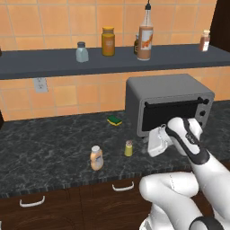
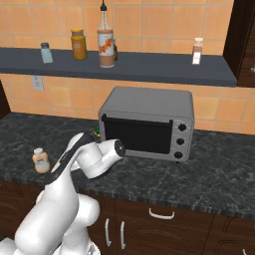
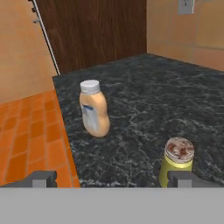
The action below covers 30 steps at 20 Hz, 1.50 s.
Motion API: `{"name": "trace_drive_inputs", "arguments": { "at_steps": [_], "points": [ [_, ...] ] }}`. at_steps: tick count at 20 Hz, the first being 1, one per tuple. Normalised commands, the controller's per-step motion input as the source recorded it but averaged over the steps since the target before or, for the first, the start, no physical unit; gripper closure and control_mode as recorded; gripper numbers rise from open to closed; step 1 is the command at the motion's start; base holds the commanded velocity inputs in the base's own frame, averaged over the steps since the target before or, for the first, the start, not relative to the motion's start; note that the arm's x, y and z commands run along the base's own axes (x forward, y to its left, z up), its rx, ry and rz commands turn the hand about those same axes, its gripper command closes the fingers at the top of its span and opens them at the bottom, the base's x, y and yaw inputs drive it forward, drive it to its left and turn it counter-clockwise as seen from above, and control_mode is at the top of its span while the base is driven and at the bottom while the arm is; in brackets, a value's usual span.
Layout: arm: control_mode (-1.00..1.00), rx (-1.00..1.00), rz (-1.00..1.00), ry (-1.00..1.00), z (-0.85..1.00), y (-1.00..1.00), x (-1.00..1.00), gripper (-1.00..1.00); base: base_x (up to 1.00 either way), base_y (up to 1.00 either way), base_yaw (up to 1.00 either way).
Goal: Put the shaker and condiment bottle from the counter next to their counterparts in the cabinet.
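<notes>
You have two small things to move, and both should handle as light, stiff and smooth-sided, so judge them easy to lift but quick to tip or slip if nudged off-centre. The shaker (image 3: 178, 162) is a tiny yellow-green cylinder with a speckled, brownish-grey cap; take it round the body just under the cap, square across, because it looks narrow enough to roll out of a skewed pinch. The bottle (image 3: 94, 114) is squat, pale peach-orange with a whitish band and a grey-white cap, waisted slightly at the middle; that waist is probably your best hold, as the rounded shoulders would likely slide. Both stand upright near the front edge of the tabletop (image 1: 45, 148), the shaker (image 1: 129, 148) just left of the toaster oven (image 1: 168, 108) and the bottle (image 1: 96, 157) further left, a little apart from it. The gripper (image 3: 113, 178) hangs low to the right of them with its fingers (image 3: 43, 178) spread wide and grasping nothing; the shaker sits close by the right finger, not between the two. Up on the shelf (image 1: 45, 65) stand the counterparts: the glass shaker (image 1: 81, 52) at left and the tall sauce bottle (image 1: 145, 38) further right.
</notes>
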Motion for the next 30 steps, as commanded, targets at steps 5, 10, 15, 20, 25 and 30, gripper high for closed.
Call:
{"name": "trace_drive_inputs", "arguments": {
  "at_steps": [5,10,15,20,25,30],
  "points": [
    [-1.00,0.06,0.10,-0.12,-0.38,0.03,0.00,-1.00,0.00,0.00,0.00],
    [-1.00,0.03,0.01,0.00,-0.04,0.16,0.00,-1.00,0.00,0.00,0.00],
    [-1.00,0.01,0.00,0.00,-0.01,0.46,0.00,-1.00,0.00,0.00,0.00],
    [-1.00,0.00,0.00,-0.02,0.00,0.11,0.00,-1.00,0.00,0.00,0.00],
    [-1.00,0.00,0.00,-0.06,-0.01,0.03,0.00,-1.00,0.00,0.00,0.00],
    [-1.00,0.00,-0.01,-0.06,-0.10,0.00,0.15,-1.00,0.00,0.00,0.00]
  ]
}}
